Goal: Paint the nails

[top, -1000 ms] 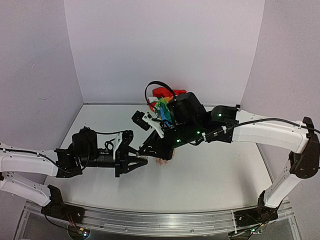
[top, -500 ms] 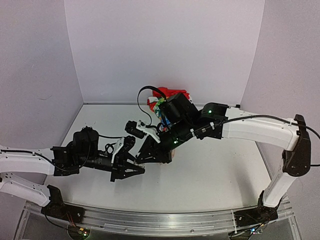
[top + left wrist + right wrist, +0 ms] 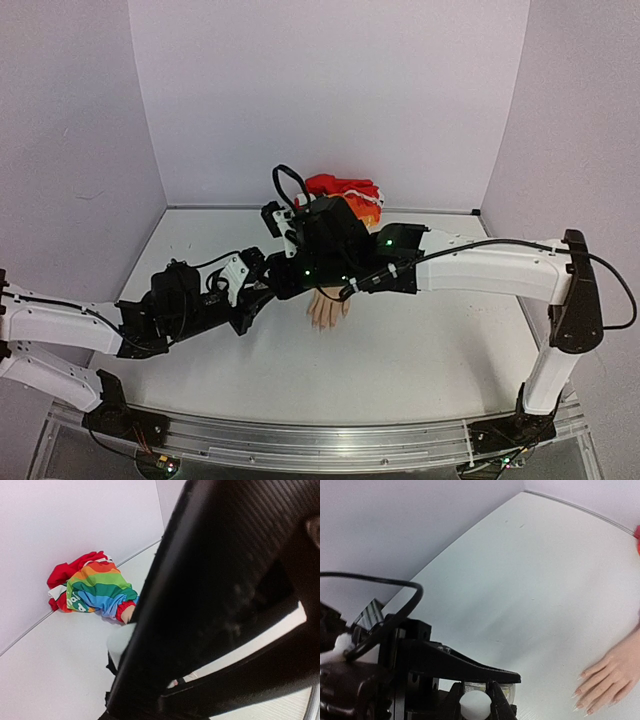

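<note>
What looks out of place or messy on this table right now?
Nothing looks spilled or broken. The rainbow-striped sleeve lies crumpled in a heap by the back wall, and the right arm blocks most of the left wrist view.

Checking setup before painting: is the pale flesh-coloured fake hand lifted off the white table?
No, the fake hand lies flat on the white table, fingertips touching its surface.
</note>
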Action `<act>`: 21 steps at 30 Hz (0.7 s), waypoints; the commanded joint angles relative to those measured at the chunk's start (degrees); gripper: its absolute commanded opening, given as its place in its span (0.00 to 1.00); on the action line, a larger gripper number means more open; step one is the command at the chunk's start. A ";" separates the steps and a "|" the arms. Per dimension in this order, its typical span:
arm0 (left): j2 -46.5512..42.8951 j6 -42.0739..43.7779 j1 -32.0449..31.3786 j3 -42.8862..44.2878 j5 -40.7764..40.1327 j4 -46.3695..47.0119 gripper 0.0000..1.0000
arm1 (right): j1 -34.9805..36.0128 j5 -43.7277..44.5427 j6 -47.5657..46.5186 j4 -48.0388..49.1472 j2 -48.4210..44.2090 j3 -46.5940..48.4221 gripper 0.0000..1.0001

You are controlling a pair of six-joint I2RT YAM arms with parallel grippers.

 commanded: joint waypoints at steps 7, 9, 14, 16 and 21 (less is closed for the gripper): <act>-0.77 -4.21 -1.72 9.18 -4.08 7.75 0.00 | 2.24 11.57 5.77 -9.91 0.58 4.13 0.10; -1.20 -6.56 -1.72 9.86 -4.30 4.96 0.00 | 2.18 11.01 4.85 -10.68 0.41 5.06 0.20; -2.92 -10.77 -1.67 9.90 -3.47 -1.18 0.00 | 1.50 7.99 2.45 -11.14 -4.52 3.26 0.61; -3.76 -11.84 -1.62 9.45 -2.08 -3.01 0.00 | 0.73 4.83 -0.14 -11.32 -7.61 1.99 0.72; -6.26 -14.39 -0.58 8.91 5.04 -7.13 0.00 | -1.82 -11.86 -10.53 -11.40 -17.14 -3.62 0.83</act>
